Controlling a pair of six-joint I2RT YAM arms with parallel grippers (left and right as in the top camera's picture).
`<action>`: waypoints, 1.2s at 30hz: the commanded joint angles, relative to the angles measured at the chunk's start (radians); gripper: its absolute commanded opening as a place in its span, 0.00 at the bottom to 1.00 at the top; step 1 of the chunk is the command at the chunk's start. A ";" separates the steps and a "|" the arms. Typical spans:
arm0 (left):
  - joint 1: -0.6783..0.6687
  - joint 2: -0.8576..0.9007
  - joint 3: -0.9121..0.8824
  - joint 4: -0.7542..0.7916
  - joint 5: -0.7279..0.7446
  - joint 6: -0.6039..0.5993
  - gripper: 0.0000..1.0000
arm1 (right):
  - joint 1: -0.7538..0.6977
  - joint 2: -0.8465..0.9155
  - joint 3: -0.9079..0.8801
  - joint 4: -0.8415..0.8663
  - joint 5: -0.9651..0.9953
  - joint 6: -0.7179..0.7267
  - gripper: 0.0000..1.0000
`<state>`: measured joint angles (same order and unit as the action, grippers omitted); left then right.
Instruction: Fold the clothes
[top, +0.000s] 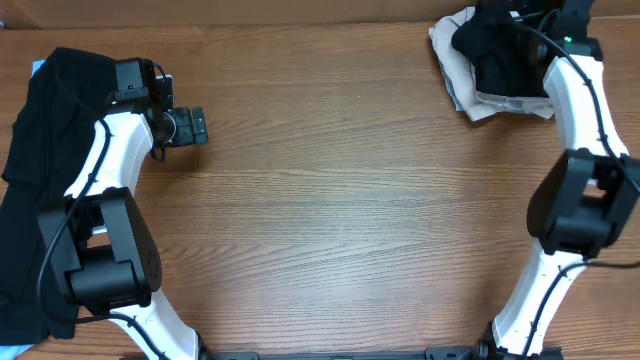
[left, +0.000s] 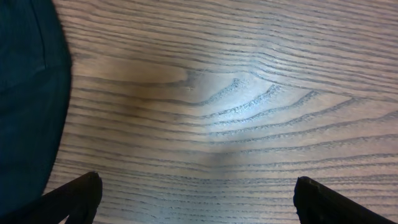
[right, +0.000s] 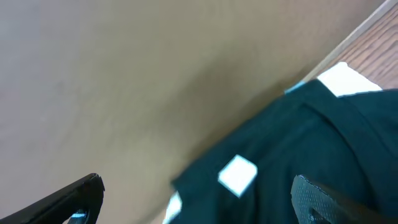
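Both arms same build. L arm (top: 108, 150) & R arm (top: 577, 88): white curved link shells w/ bulky black joint housings (top: 105, 258). Thin black cable (top: 92, 160) runs along each white link. Small green light (top: 567, 41) near R wrist. L gripper (top: 187, 127) boxy, all black. Wrist cams: fingers (left: 81, 196) matte black, tapered; R finger (right: 314, 194) has rough texture.

Desk (top: 350, 200): clothes heap (top: 45, 170) along my left edge, left pincer (top: 190, 127) just to its right over bare desk; second garment (top: 490, 55) on a sheet (top: 447, 45) in the far right corner, below my right pincer (right: 198, 183).
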<state>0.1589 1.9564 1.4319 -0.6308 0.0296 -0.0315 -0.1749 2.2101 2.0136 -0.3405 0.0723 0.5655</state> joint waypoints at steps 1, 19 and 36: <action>-0.002 0.002 -0.005 0.004 -0.003 -0.021 1.00 | 0.003 -0.253 0.031 -0.108 -0.116 -0.120 1.00; -0.002 0.002 -0.005 0.004 -0.003 -0.021 1.00 | 0.160 -0.822 0.031 -0.886 -0.311 -0.387 1.00; -0.002 0.002 -0.005 0.003 -0.003 -0.021 1.00 | 0.180 -0.851 0.021 -1.196 -0.199 -0.389 1.00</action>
<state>0.1589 1.9564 1.4319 -0.6304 0.0296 -0.0315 0.0006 1.3571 2.0415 -1.5475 -0.1848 0.1844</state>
